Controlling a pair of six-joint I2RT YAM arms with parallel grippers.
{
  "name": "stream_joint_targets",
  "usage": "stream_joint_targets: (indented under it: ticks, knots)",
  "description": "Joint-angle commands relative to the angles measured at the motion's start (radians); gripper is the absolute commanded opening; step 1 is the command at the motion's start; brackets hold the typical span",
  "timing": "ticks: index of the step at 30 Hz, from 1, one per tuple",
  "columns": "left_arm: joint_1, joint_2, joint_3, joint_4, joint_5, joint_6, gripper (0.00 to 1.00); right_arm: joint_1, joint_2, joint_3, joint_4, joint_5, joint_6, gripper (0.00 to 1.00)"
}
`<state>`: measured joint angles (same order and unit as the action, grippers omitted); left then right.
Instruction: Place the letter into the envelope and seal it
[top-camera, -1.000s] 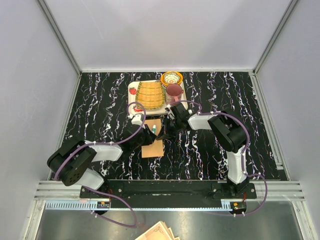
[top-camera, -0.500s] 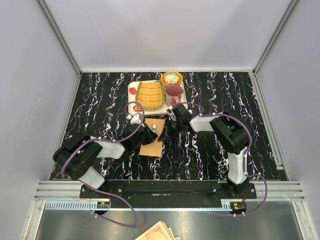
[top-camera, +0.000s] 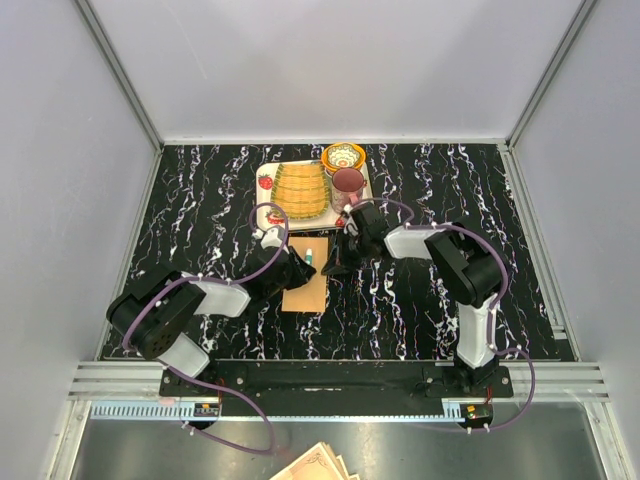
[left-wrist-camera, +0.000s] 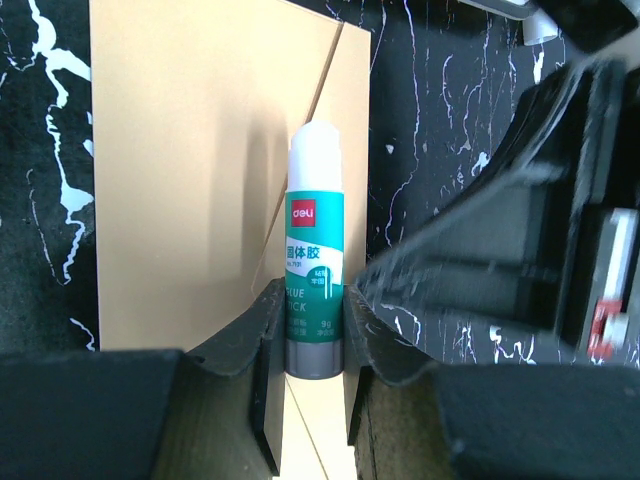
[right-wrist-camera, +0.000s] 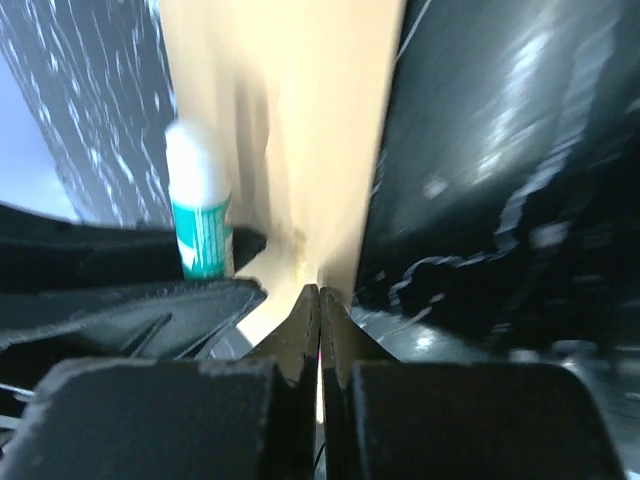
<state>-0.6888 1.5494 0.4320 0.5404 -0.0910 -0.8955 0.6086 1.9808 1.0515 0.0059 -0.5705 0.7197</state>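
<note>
Your left gripper has its fingers clamped on the base of a white glue stick with a green label. The stick's capped tip points out over the flat orange-tan kraft paper envelope. Your right gripper has its fingers pressed together on the envelope's right edge, with a pale sliver between them. The envelope lies on the black marbled table, just on the arms' side of the white tray.

I work in a lab test cell: plain grey walls, aluminium frame rails, marbled black table.
</note>
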Motion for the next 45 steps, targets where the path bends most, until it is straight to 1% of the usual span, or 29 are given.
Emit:
stream_joint_targets:
  ticks: [1, 4, 8, 11, 12, 14, 17, 21, 23, 24, 27, 35, 42, 44, 45]
  knots:
    - [-0.005, 0.028, 0.007, -0.091, -0.007, 0.003, 0.00, -0.089, 0.012, 0.073, -0.017, 0.159, -0.100, 0.00]
    - [-0.008, 0.029, 0.005, -0.088, -0.007, 0.006, 0.00, -0.116, 0.039, 0.117, -0.027, 0.159, -0.140, 0.00]
    - [-0.009, 0.032, 0.010, -0.089, -0.007, 0.007, 0.00, -0.118, 0.062, 0.151, -0.024, 0.129, -0.143, 0.00]
    - [-0.009, 0.031, 0.011, -0.088, -0.006, 0.012, 0.00, -0.112, 0.044, 0.143, -0.014, 0.112, -0.140, 0.00]
    - [-0.011, 0.034, 0.011, -0.088, -0.006, 0.012, 0.00, -0.109, 0.039, 0.133, 0.035, 0.109, -0.146, 0.00]
    - [-0.011, 0.035, 0.011, -0.085, -0.004, 0.012, 0.00, -0.099, 0.029, 0.133, 0.043, 0.098, -0.166, 0.00]
    - [-0.014, 0.035, 0.011, -0.085, -0.004, 0.013, 0.00, -0.081, 0.019, 0.136, 0.049, 0.124, -0.215, 0.00]
    - [-0.015, 0.032, 0.013, -0.086, -0.004, 0.018, 0.00, -0.055, 0.021, 0.163, 0.011, 0.175, -0.325, 0.00]
    - [-0.015, 0.029, 0.011, -0.088, -0.007, 0.018, 0.00, -0.047, 0.036, 0.180, -0.006, 0.204, -0.347, 0.00]
    - [-0.017, 0.029, 0.013, -0.088, -0.009, 0.018, 0.00, -0.046, 0.045, 0.200, -0.059, 0.211, -0.362, 0.00]
    - [-0.018, 0.026, 0.013, -0.086, -0.007, 0.023, 0.00, -0.046, 0.079, 0.234, -0.098, 0.239, -0.387, 0.00]
    - [-0.018, 0.029, 0.017, -0.096, -0.009, 0.024, 0.00, -0.046, 0.150, 0.306, -0.122, 0.261, -0.398, 0.00]
    - [-0.020, 0.031, 0.016, -0.099, -0.010, 0.023, 0.00, -0.041, 0.099, 0.331, -0.136, 0.216, -0.417, 0.00]
    - [-0.020, 0.029, 0.017, -0.099, -0.010, 0.021, 0.00, -0.041, 0.064, 0.321, -0.167, 0.189, -0.414, 0.00]
    - [-0.020, 0.028, 0.017, -0.100, -0.013, 0.021, 0.00, -0.040, 0.026, 0.308, -0.178, 0.149, -0.410, 0.00]
